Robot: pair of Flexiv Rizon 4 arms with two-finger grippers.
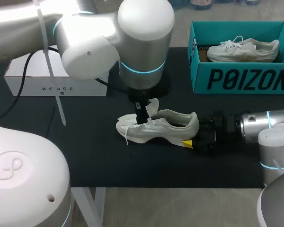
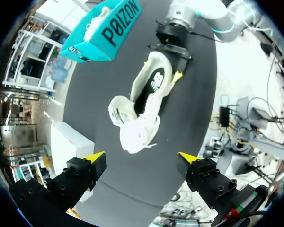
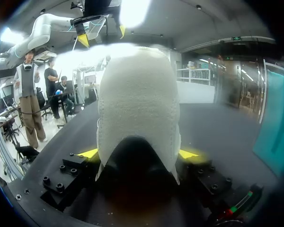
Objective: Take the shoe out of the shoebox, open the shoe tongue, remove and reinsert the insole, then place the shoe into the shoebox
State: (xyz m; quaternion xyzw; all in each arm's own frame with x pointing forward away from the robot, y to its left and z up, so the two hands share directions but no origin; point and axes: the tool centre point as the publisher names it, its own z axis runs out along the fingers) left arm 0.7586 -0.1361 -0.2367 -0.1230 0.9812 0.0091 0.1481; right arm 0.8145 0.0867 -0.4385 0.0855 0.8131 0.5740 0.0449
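Shoe (image 1: 156, 127): upright on the black mat (image 1: 85, 156), well clear of the shoebox (image 1: 241, 78).
Right claw (image 3: 138, 153): clamped on the heel from both sides; hold it firm.
Left claw (image 2: 141, 157): open, hanging above the folded-back tongue (image 2: 118, 112).
Advice: you should pinch only the dark insole's (image 2: 151, 87) edge and lift slowly.
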